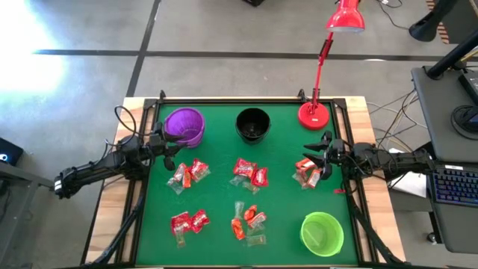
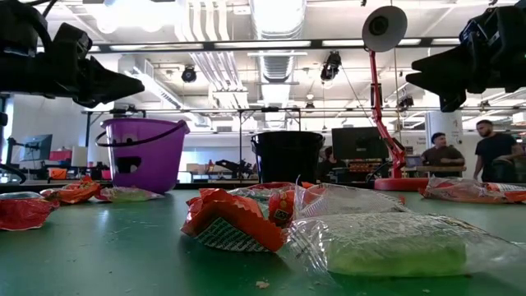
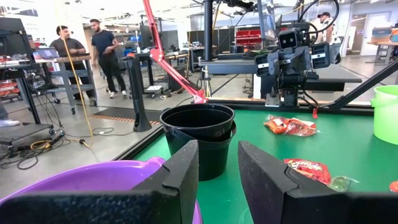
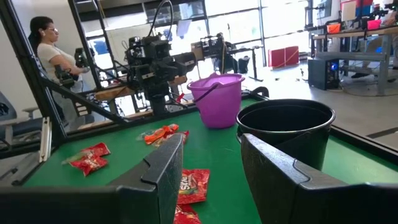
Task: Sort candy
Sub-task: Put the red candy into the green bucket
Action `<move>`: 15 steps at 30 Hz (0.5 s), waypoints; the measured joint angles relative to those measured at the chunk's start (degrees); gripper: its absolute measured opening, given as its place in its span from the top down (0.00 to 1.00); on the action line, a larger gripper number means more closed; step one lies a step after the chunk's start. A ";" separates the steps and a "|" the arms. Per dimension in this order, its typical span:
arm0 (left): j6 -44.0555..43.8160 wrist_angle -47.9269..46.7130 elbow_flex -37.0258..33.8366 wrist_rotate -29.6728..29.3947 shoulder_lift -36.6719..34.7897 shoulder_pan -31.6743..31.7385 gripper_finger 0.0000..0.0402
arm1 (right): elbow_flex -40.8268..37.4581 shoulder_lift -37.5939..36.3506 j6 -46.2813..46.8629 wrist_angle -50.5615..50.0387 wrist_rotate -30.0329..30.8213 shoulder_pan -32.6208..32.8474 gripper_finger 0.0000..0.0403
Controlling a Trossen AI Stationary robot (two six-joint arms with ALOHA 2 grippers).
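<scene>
Small crinkly wrapped candies, red, orange-red and clear, lie in several little piles on the green mat: one pile [image 1: 187, 174] by the left arm, one [image 1: 250, 172] mid-table, one [image 1: 308, 173] by the right arm, and two near piles [image 1: 188, 222] [image 1: 248, 220]. My left gripper [image 1: 170, 149] [image 3: 217, 168] hovers open beside the purple cup [image 1: 184, 125], above the mat. My right gripper [image 1: 312, 153] [image 4: 211, 168] hovers open over the right-hand pile, with red candy [image 4: 193, 186] showing below its fingers. Both hang clear of the table in the low view, the left gripper [image 2: 82, 78] and the right gripper [image 2: 460, 70].
The purple cup [image 3: 74, 186], a black cup [image 1: 252, 124] [image 4: 289, 127] and a green cup [image 1: 322, 233] stand upright on the mat. A red desk lamp [image 1: 314, 114] stands at the far right corner. People stand in the room beyond the table.
</scene>
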 joint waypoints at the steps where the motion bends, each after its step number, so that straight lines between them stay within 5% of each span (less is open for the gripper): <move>1: -0.01 -0.01 0.01 0.00 0.00 0.02 0.76 | 0.00 -0.01 -0.02 0.00 0.07 0.00 0.62; 15: 0.00 0.01 0.01 0.00 0.00 0.02 0.76 | 0.00 0.01 0.96 0.00 0.08 0.01 0.62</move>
